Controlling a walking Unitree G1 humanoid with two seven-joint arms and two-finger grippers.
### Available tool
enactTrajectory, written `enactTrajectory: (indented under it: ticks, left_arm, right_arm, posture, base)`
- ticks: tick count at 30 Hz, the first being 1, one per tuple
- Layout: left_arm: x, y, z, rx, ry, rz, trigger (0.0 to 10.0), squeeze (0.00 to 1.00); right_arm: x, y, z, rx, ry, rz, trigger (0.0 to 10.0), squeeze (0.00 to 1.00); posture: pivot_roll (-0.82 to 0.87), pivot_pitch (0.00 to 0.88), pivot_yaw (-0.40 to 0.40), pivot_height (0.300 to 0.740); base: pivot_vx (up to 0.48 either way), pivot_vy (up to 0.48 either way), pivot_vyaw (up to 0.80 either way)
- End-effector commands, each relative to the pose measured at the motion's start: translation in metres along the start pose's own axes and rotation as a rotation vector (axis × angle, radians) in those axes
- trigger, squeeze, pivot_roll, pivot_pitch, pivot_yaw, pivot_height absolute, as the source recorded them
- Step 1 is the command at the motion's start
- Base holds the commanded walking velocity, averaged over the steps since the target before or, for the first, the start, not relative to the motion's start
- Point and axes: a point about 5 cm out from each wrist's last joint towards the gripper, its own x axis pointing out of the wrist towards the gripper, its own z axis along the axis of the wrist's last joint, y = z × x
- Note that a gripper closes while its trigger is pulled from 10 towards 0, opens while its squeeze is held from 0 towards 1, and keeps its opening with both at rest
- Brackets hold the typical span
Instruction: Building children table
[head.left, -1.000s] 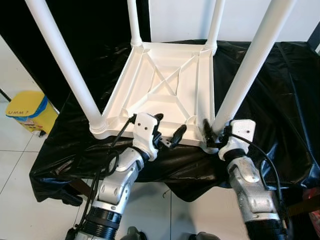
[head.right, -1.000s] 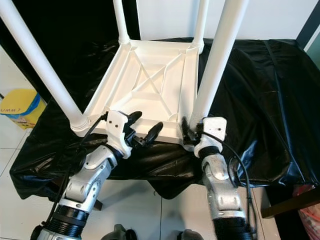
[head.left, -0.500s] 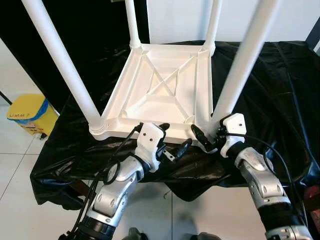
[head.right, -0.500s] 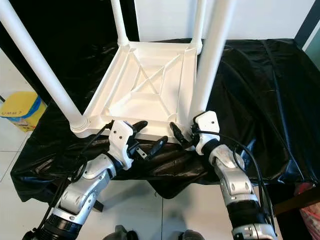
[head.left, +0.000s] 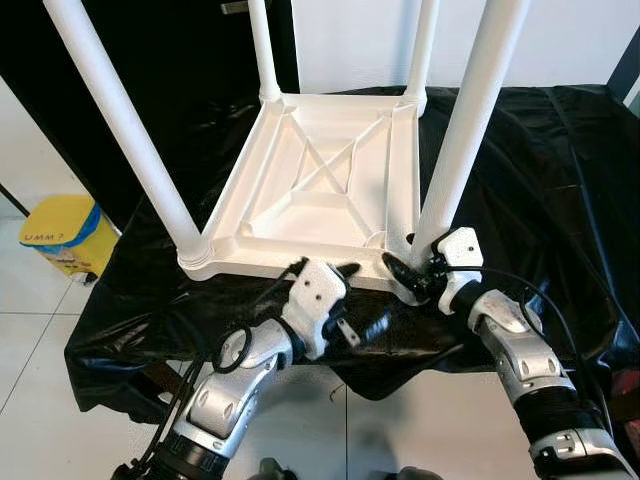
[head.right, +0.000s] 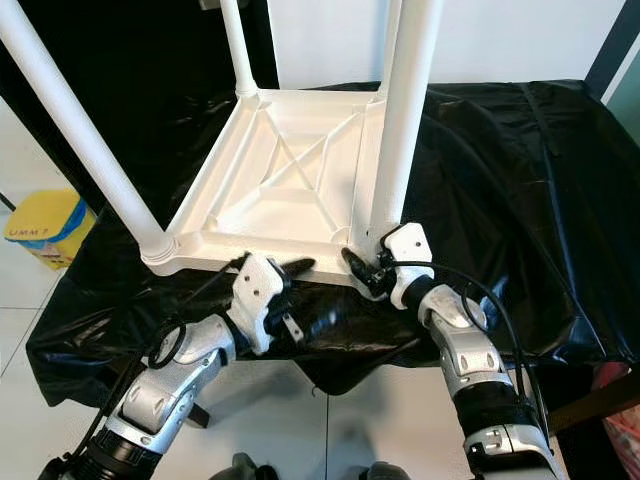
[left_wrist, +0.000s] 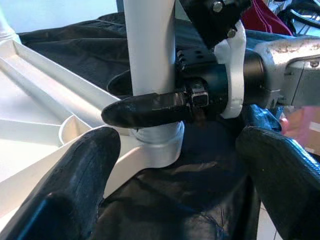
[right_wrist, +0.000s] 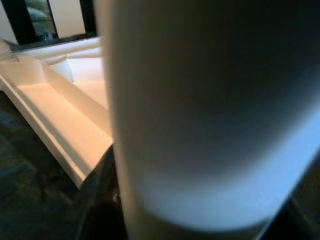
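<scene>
— Where's the small white plastic children's table (head.left: 330, 180)?

— Upside down on the surface draped in glossy black plastic sheeting (head.left: 540, 170), its ribbed underside facing up and four round white legs standing upward. The near right leg (head.left: 462, 120) rises from the near right corner socket.

— And the right arm?

— It reaches up and forward from below, elbow bent, wrist turned inward. The right gripper (head.left: 412, 272) sits at the base of that near right leg, one black finger (left_wrist: 150, 109) lying across the front of the leg just above the socket. The other finger is hidden behind it, so I cannot tell whether the jaws are clamped on the leg.

— The left arm?

— Bent at the elbow, forearm angled up towards the near edge of the tabletop. The left gripper (head.left: 362, 300) hangs just below and in front of that edge, jaws spread wide apart, holding nothing.

— Anything else?

— A yellow bin (head.left: 62, 235) with a blue band stands on the tiled floor (head.left: 30, 330) to the left.
</scene>
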Motion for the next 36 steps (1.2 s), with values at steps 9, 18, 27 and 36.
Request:
enactTrajectory:
  ticks: [9,18,27,36]
  left_arm:
    - [-0.002,-0.001,-0.002,0.011,0.012,0.005,10.0,0.0]
    - [-0.003,0.0,-0.003,0.013,0.015,0.003,10.0,0.0]
    - [-0.003,0.004,-0.002,0.022,0.016,0.012,10.0,0.0]
    - [-0.002,0.003,-0.002,0.021,0.012,0.016,10.0,0.0]
  right_arm:
    - [-0.003,-0.002,-0.017,-0.019,0.085,-0.062,10.0,0.0]
    - [-0.002,0.002,-0.023,-0.007,0.115,-0.29,10.0,0.0]
    - [0.001,0.023,-0.026,0.083,0.112,-0.45,10.0,0.0]
    - [-0.005,0.03,-0.026,0.147,0.112,-0.699,10.0,0.0]
  posture:
    - [-0.1,0.037,0.043,0.74]
    - [-0.11,0.044,0.04,0.74]
    - [-0.11,0.049,0.042,0.74]
    - [-0.11,0.057,0.033,0.74]
  base:
    - [0.0,0.0,0.0]
    - [0.0,0.0,0.0]
    - [0.0,0.0,0.0]
    - [0.0,0.0,0.0]
